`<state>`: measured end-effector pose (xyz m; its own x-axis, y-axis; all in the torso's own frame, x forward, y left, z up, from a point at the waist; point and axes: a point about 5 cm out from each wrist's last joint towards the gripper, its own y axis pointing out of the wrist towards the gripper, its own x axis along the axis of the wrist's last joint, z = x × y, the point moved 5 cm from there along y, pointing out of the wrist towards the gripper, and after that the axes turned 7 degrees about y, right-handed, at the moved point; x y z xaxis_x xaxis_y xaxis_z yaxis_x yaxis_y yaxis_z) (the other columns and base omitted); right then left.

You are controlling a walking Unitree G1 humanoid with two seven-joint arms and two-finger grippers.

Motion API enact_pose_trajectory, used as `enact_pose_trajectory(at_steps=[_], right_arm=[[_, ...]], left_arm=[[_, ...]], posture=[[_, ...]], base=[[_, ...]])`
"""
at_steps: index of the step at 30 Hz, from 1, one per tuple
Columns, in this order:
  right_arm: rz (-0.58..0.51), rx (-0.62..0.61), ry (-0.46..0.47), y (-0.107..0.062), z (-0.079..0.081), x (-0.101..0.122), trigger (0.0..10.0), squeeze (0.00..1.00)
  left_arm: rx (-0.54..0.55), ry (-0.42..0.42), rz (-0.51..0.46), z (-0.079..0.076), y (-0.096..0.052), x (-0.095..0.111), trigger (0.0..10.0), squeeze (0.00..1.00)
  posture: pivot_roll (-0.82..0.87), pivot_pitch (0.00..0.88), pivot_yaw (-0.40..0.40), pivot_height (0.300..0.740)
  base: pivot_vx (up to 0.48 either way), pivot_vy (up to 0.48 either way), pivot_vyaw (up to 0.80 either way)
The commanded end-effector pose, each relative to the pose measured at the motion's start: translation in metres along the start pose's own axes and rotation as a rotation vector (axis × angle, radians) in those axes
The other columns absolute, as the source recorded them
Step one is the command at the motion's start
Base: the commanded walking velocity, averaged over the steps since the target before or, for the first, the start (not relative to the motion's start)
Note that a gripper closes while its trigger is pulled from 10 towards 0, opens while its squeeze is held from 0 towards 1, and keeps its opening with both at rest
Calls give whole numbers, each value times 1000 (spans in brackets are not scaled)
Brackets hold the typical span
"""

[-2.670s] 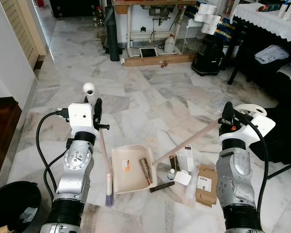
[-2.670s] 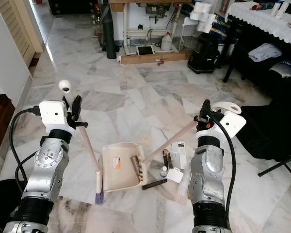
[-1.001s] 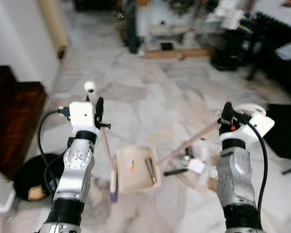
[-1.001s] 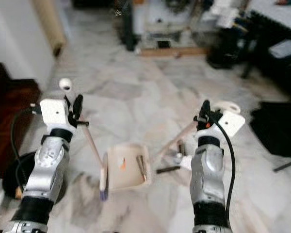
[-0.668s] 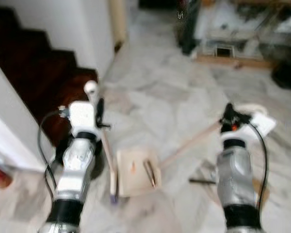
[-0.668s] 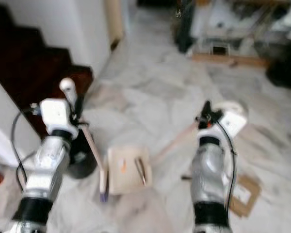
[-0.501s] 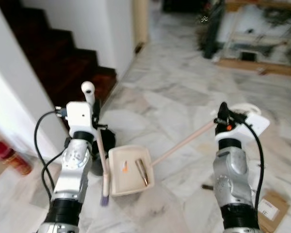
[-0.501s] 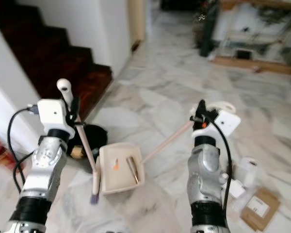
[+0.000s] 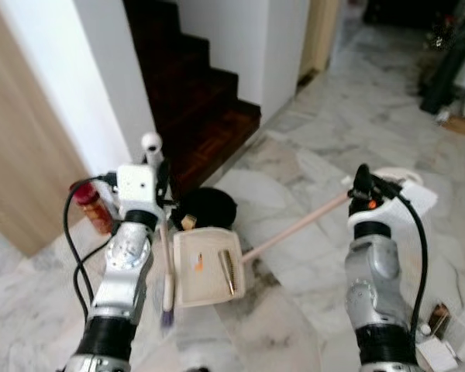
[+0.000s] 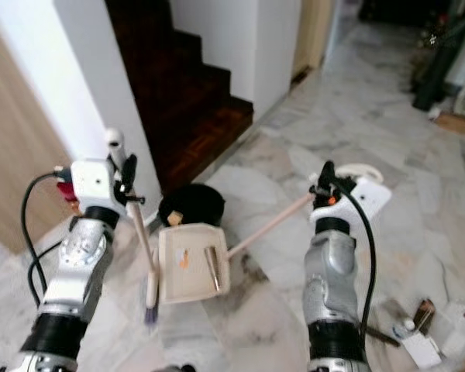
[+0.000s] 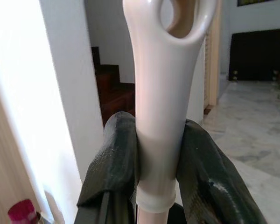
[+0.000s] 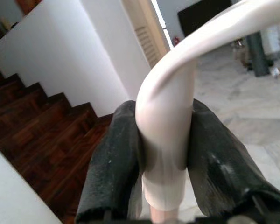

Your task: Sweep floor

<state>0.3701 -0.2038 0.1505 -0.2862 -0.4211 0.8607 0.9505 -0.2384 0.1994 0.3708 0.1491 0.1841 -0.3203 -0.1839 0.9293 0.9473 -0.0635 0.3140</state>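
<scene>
A pale marble floor (image 9: 310, 147) spreads before me, and a dark wooden staircase (image 9: 194, 93) climbs behind a white wall (image 9: 108, 85) on my left. A light wooden panel (image 9: 23, 155) stands at the far left. A black round bin (image 10: 190, 205) sits on the floor at the foot of the stairs, just beyond the dustpan.

My left gripper (image 11: 156, 154) is clamped on the cream handle of the broom (image 9: 164, 256); its two black fingers (image 11: 114, 158) press either side of the shaft just below the loop at the top. The broom hangs nearly upright, with its purple bristle tip down by the floor, just beside the dustpan's left edge.

My right gripper (image 12: 163, 154) is clamped on the curved cream end of the dustpan's long handle (image 9: 294, 229), which slants down and to my left to the pan. The cream dustpan (image 9: 205, 267) lies between my two arms, near the bin, and I cannot tell whether it touches the floor. In it are a brownish stick-like piece (image 9: 228, 271) and a small orange scrap (image 9: 198, 264).

A red bottle-like thing (image 9: 93, 209) stands by the wooden panel, partly behind my left arm. Small litter (image 10: 426, 337), including white cartons, lies on the floor at my far right
</scene>
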Motion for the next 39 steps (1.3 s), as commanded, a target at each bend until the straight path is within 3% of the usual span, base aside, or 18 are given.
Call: enact_pose_trajectory(at_steps=[1, 9, 19, 33, 39], right_arm=[[-40, 26, 34, 5, 11, 10, 10000, 0], [-50, 18, 29, 7, 9, 14, 10000, 0], [-208, -18, -24, 19, 15, 57, 10000, 0], [-327, -82, -46, 23, 19, 84, 10000, 0], [-313, 5, -32, 31, 41, 84, 10000, 0]], left_arm=[[-9, -10, -59, -1, 3, 15, 10000, 0], [-19, -6, -40, -3, 0, 10, 10000, 0], [-32, -6, 0, -1, -7, 1, 10000, 0], [-13, 13, 24, 7, -11, -6, 10000, 0], [-11, 31, 21, 8, -12, -7, 10000, 0]], posture=[[88, 0, -14, 740], [90, 0, -17, 740], [91, 5, -18, 740], [95, 16, -16, 740], [94, 16, -14, 740]], base=[[0, 0, 0], [0, 0, 0], [0, 0, 0], [0, 0, 0], [0, 0, 0]])
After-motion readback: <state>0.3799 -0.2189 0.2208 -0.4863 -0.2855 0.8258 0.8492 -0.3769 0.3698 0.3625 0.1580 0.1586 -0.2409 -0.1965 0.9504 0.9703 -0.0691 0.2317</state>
